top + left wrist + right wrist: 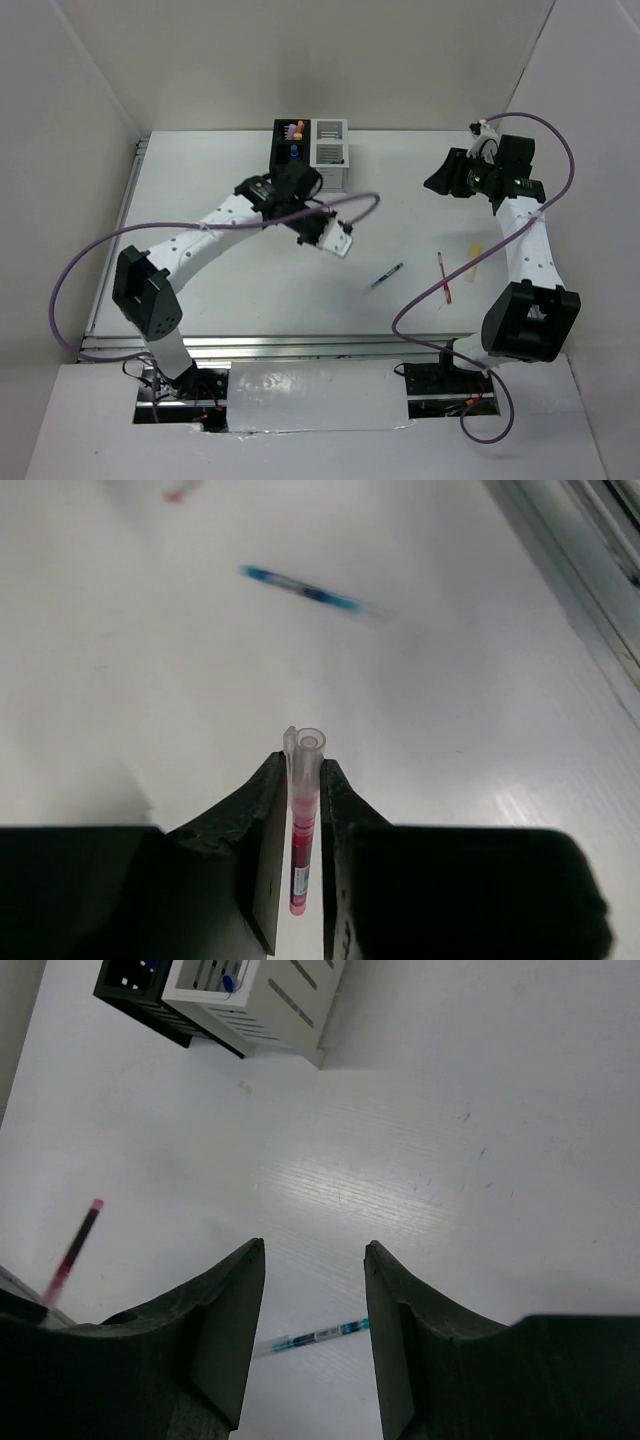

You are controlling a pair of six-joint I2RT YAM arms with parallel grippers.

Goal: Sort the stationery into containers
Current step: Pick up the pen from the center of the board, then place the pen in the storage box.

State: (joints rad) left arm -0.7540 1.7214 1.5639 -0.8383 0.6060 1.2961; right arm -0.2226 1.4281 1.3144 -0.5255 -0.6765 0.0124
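Observation:
My left gripper [330,237] hovers over the table middle, in front of the containers. In the left wrist view it [303,768] is shut on a thin red pen [301,825] with a clear cap pointing forward. The black box [289,150] and the white box [329,152] stand joined at the back, with markers inside. A thin blue pen [387,275] lies on the table and shows in both wrist views [310,590] [310,1338]. A second red pen [444,277] and a yellow marker [474,258] lie at the right. My right gripper [438,180] [313,1250] is open, empty and raised.
The boxes show at the top left of the right wrist view [255,1005]. A red pen [72,1250] stands at that view's left edge. A metal rail [300,345] runs along the table's near edge. White walls close in the back and sides.

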